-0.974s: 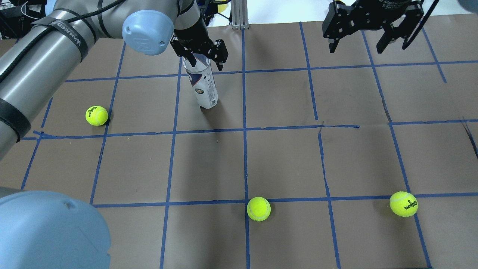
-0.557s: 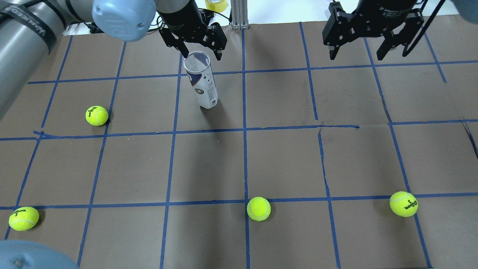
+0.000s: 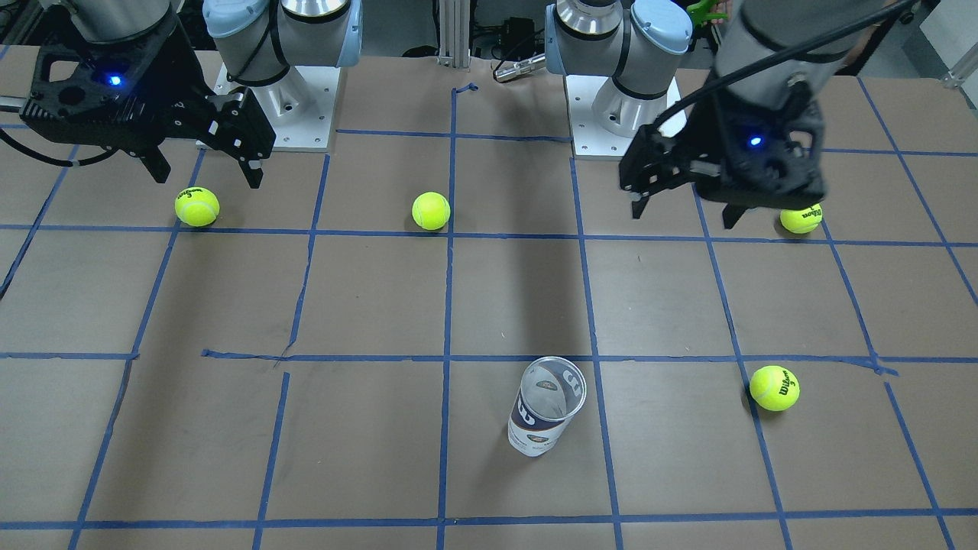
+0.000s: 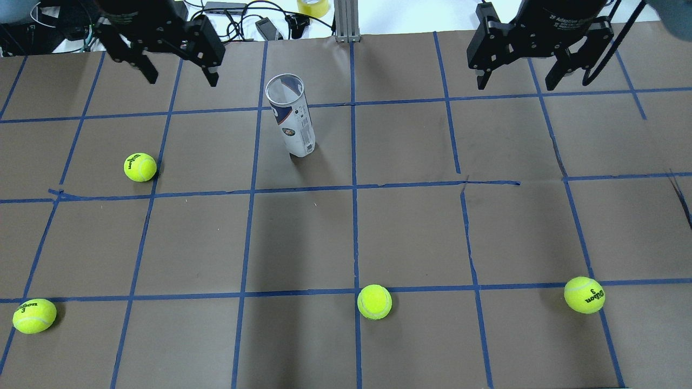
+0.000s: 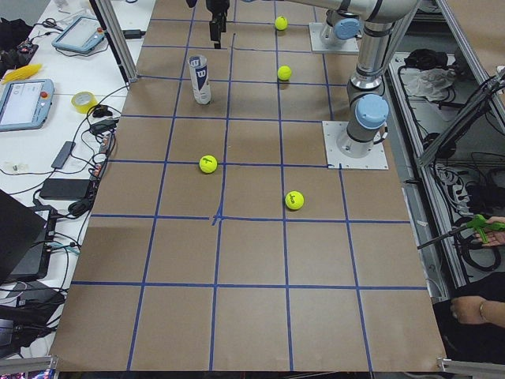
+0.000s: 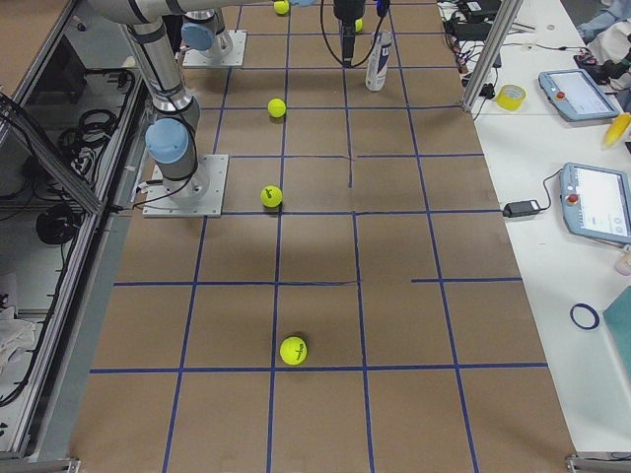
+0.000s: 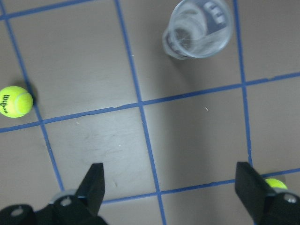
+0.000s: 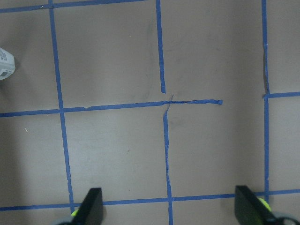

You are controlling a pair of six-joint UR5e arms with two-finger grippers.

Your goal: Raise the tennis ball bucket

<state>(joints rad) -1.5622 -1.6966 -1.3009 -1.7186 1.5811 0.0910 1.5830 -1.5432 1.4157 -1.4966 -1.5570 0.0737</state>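
The tennis ball bucket point(image 4: 292, 116) is a clear can with a white and navy label. It stands upright and empty on the brown table, with its open top showing in the front view point(image 3: 546, 409) and the left wrist view point(image 7: 199, 28). My left gripper point(image 4: 181, 80) is open and empty. It hovers above the table to the left of the can and apart from it, as the front view point(image 3: 684, 216) also shows. My right gripper point(image 4: 515, 85) is open and empty, high over the far right part of the table point(image 3: 208, 179).
Several yellow-green tennis balls lie on the table: one left of the can point(image 4: 140, 167), one at the near left point(image 4: 34, 315), one at the near middle point(image 4: 374, 302), one at the near right point(image 4: 584, 295). An aluminium post point(image 4: 346, 21) stands at the far edge.
My left gripper has left the can's rim and moved to the left, open and empty. The can still stands in the same spot. The right gripper has barely moved.
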